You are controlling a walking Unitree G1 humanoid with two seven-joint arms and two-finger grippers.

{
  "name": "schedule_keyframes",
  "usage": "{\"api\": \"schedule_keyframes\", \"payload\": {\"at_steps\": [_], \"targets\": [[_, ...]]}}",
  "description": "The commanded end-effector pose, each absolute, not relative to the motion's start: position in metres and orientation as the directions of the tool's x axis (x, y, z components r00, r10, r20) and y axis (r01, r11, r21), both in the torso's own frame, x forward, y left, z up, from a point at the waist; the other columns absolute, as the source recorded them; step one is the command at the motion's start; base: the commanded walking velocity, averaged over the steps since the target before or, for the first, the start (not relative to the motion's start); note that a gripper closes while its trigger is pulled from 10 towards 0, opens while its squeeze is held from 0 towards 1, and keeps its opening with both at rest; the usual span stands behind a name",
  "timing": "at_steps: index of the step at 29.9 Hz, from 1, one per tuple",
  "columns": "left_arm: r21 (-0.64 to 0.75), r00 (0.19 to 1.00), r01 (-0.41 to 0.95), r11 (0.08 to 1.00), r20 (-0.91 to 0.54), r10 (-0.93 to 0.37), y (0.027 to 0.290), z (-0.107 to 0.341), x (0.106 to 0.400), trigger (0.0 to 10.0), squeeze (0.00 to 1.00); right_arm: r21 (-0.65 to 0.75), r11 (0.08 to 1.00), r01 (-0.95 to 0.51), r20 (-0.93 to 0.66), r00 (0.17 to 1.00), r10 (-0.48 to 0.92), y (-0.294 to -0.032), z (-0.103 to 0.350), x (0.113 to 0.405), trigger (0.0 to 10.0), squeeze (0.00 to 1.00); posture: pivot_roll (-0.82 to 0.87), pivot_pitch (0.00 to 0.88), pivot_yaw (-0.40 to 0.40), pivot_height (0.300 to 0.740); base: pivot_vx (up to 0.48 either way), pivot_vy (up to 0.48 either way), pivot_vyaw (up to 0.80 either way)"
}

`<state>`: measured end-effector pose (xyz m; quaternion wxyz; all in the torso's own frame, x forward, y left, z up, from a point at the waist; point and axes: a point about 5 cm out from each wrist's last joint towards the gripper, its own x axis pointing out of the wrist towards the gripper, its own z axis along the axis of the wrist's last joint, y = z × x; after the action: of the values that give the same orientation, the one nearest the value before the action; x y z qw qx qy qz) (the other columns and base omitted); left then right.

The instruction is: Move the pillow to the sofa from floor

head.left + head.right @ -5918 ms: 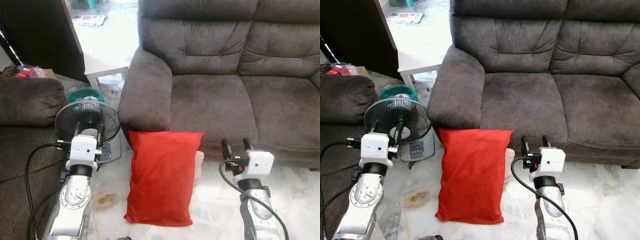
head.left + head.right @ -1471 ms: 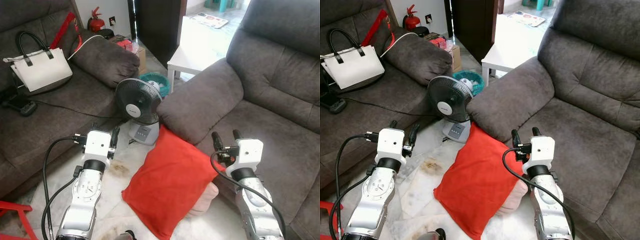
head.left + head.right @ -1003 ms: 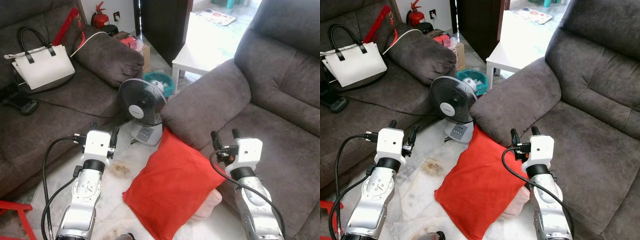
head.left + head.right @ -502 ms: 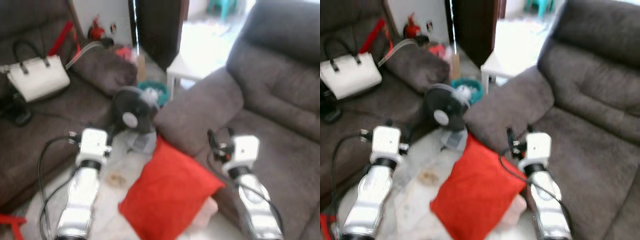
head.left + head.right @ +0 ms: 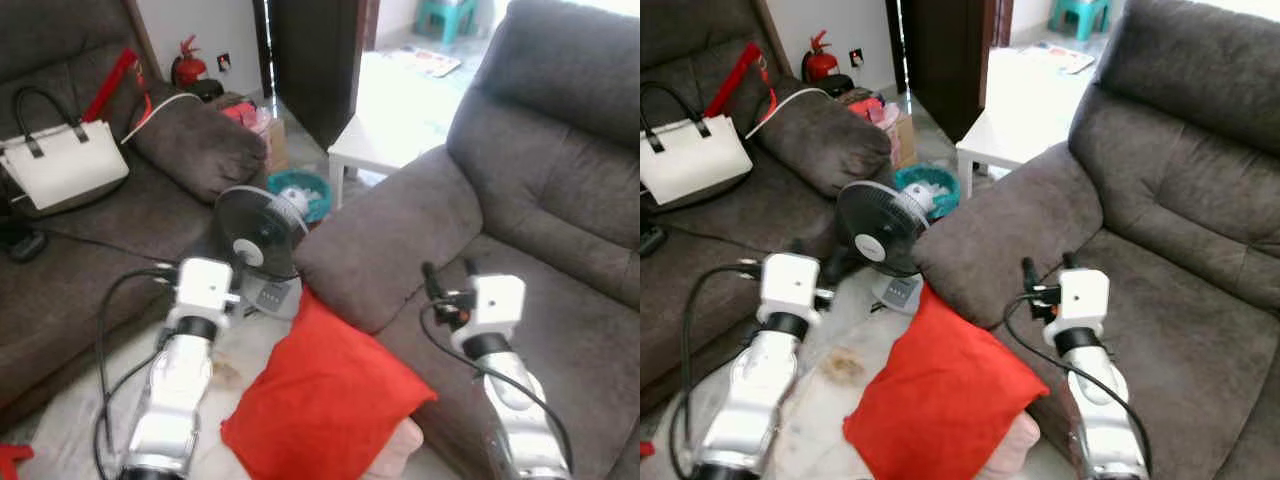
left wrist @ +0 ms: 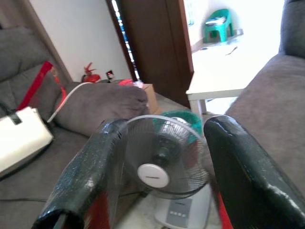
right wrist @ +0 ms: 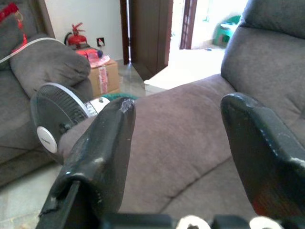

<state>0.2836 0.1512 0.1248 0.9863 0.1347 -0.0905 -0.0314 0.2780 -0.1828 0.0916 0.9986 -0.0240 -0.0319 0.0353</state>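
A bright red rectangular fabric pillow (image 5: 325,402) lies tilted on the pale marbled floor (image 5: 75,425), its upper corner wedged against the front of the dark grey-brown upholstered sofa (image 5: 540,230) just below the padded armrest; its lower edge runs out of the frame, and a pinkish cushion (image 5: 395,455) peeks from under it, mostly covered. The left gripper (image 6: 157,167) hovers above the floor beside the pillow, its two black fingers spread apart with nothing between them, pointed at a small black-grilled table fan (image 5: 258,232) standing by the armrest; the fan's base is visible to the right of the left arm in the head views. The right gripper (image 7: 178,138) hangs over the sofa's seat edge near the armrest, fingers likewise parted and empty. Behind the fan a teal basket (image 5: 300,190) is half hidden. A second dark sofa (image 5: 90,270) on the left carries a white handbag with black handles (image 5: 62,165), and a white low table (image 5: 385,150) stands beyond the armrest. The head views are slightly soft, so fine detail is hard to read
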Motion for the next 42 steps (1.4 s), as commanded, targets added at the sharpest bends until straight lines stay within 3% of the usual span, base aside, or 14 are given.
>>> {"api": "schedule_keyframes", "payload": {"at_steps": [1, 26, 35, 42], "targets": [[0.28, 0.988, 0.027, 0.96, 0.139, -0.068, 0.1584, 0.119, 0.282, 10.0, 0.0, -0.04, 0.996, -0.082, 0.058, 0.995, 0.084, -0.1783, 0.0902, 0.2777, 10.0, 0.0, 0.14, 0.096, -0.021, 0.74, 0.0, 0.0, 0.0], [0.3, 0.989, 0.011, 0.954, 0.139, -0.055, 0.1626, 0.1195, 0.2829, 10.0, 0.0, -0.054, 0.994, -0.099, 0.054, 0.993, 0.101, -0.1748, 0.0898, 0.2784, 10.0, 0.0, 0.14, 0.1, -0.023, 0.74, 0.0, 0.0, 0.22], [0.306, 0.988, 0.01, 0.952, 0.143, -0.057, 0.1626, 0.1202, 0.2834, 10.0, 0.0, -0.068, 0.992, -0.106, 0.055, 0.992, 0.109, -0.1735, 0.0902, 0.279, 10.0, 0.0, 0.14, 0.102, -0.022, 0.74, 0.0, -0.374, 0.0], [0.307, 0.987, 0.008, 0.952, 0.148, -0.056, 0.162, 0.1209, 0.2837, 10.0, 0.0, -0.082, 0.99, -0.114, 0.051, 0.992, 0.118, -0.1725, 0.0892, 0.2788, 10.0, 0.0, 0.14, 0.103, -0.023, 0.74, 0.0, -0.439, 0.73]]}}
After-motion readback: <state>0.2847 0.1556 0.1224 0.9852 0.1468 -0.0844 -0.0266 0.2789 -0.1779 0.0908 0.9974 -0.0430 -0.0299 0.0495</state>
